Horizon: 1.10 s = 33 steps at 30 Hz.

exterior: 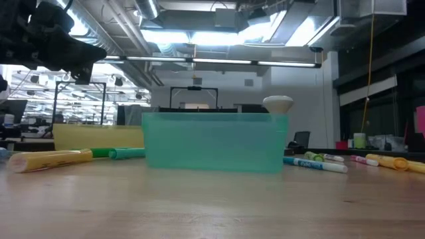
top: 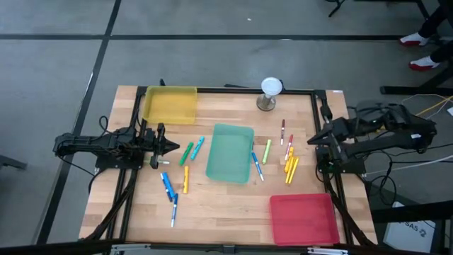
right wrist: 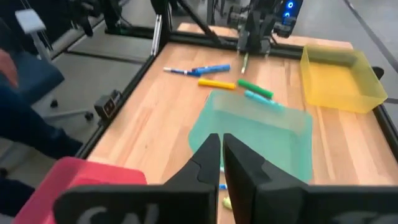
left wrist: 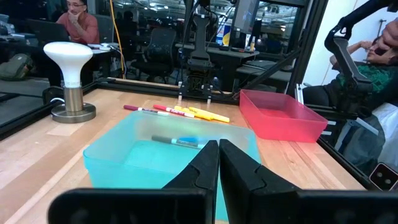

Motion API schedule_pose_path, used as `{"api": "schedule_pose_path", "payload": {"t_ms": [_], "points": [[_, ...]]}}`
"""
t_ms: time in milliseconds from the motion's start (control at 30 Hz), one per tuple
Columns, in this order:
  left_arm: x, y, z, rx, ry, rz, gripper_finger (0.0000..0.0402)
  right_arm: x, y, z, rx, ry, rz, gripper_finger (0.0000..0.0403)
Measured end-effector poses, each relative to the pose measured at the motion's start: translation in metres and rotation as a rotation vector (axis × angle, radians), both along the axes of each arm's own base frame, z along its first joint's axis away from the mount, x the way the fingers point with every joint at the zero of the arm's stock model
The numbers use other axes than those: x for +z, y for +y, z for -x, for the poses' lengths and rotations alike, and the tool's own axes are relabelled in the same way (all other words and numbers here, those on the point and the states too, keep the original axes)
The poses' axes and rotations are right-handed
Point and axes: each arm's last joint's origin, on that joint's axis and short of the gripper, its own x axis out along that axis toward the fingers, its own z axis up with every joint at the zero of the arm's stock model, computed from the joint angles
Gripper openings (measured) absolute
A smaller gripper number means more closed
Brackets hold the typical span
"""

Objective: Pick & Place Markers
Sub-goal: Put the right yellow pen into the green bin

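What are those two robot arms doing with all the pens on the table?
Right now, nothing is being held. The left claw and the right claw are both shut and empty, waiting at opposite sides of the table. The markers lie scattered on the wood around the green tray in the middle. The yellow tray and the red tray look empty, so the sorting has not started yet.

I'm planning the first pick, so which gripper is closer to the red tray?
Right. The right gripper waits at the table's right edge, just up-table from the red tray. The left gripper sits across the table, beyond the green tray.
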Motion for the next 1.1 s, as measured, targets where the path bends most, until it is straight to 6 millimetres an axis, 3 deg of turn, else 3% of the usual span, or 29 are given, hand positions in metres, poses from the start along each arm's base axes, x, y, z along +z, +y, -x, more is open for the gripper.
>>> {"api": "schedule_pose_path", "payload": {"t_ms": [367, 1100], "points": [[0.0, 0.0, 0.0, 0.0, 0.0, 0.0, 0.0011, -0.017, 0.0, -0.008, 0.053, 0.204, 0.102, 0.0021], [0.0, 0.0, 0.0, 0.0, 0.0, 0.0, 0.0012, -0.038, 0.002, -0.035, 0.064, 0.468, 0.125, 0.0021]]}}
